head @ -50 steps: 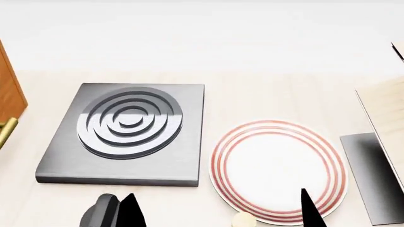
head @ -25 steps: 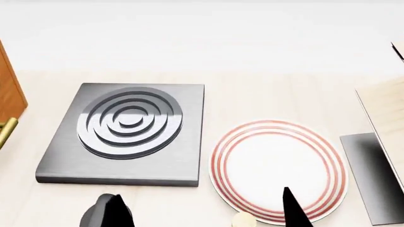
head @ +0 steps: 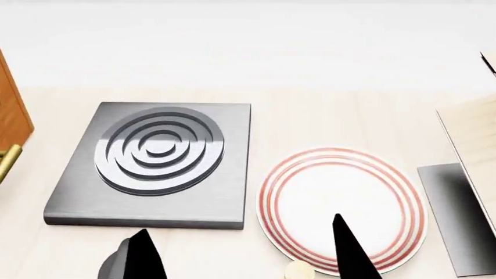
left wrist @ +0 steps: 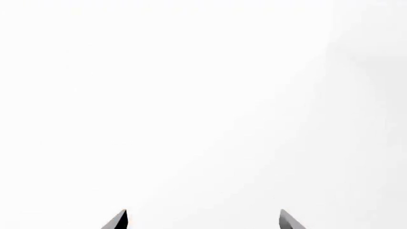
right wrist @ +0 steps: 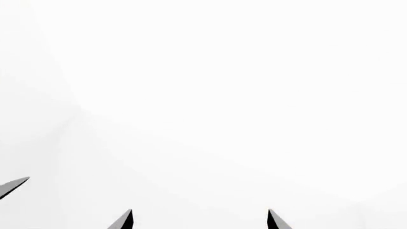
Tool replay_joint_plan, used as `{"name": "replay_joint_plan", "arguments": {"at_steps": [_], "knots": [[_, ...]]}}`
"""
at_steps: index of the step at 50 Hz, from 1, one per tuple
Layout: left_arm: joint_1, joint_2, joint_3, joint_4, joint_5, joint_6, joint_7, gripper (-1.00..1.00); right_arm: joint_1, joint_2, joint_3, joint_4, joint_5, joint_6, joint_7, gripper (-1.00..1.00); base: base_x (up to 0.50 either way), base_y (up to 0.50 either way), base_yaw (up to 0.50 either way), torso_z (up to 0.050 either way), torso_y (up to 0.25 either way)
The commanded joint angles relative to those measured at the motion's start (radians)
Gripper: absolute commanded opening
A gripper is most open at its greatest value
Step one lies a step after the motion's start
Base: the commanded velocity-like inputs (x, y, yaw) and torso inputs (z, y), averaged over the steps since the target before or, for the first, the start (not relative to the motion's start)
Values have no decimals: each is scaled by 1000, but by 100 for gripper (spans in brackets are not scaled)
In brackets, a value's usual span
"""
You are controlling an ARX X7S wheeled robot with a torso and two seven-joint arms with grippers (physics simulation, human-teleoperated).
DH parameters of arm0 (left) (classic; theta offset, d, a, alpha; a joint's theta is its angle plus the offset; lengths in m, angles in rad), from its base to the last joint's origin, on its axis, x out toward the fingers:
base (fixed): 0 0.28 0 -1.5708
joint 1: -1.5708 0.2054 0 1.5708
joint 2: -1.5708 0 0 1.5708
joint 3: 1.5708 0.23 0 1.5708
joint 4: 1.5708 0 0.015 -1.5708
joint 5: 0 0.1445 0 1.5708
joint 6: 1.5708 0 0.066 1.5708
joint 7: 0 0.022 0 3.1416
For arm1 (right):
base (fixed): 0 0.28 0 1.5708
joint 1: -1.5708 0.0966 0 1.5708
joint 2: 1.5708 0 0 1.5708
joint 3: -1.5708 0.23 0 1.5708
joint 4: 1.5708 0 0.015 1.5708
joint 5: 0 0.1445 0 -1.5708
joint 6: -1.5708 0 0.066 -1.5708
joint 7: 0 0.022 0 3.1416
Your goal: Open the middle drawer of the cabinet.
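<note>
1. Cabinet [head: 11,110] shows only as an orange-brown wooden sliver at the far left edge of the head view, with one brass bar handle [head: 8,163] just below it. Which drawer that handle belongs to cannot be told, so the middle drawer cannot be picked out.
2. Grey hob [head: 155,163] with concentric rings lies flat on the pale wooden table [head: 310,119], just right of the cabinet.
3. Left gripper [left wrist: 202,220] is out of the head view. Its wrist view shows two dark fingertips well apart against blank white, so the jaws are spread and hold nothing.
4. White plate [head: 341,206] with red rings sits right of the hob, with a small cream round object [head: 298,270] at its near rim.
5. Right gripper [right wrist: 199,220] rises as two dark points, one in front of the hob's near edge and one over the plate's near part in the head view. Its wrist view shows the tips spread apart, nothing between them.
6. Dark grey flat slab [head: 457,215] lies right of the plate, beside a pale light-wood box [head: 477,136] at the right edge.
</note>
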Motion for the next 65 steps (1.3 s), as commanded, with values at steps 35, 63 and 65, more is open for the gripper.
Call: {"name": "replay_joint_plan", "arguments": {"at_steps": [35, 63, 65], "knots": [[-47, -285, 121, -667, 356, 311, -16, 100, -7, -21, 26, 0, -17, -4, -32, 100, 0, 0, 0, 0, 0], [-154, -323, 173, -900, 442, 301, -71, 100, -6, -21, 35, 0, -9, -2, -37, 100, 0, 0, 0, 0, 0], [-164, -329, 177, -920, 453, 303, -83, 100, -5, -21, 36, 0, -8, -1, -37, 100, 0, 0, 0, 0, 0]]}}
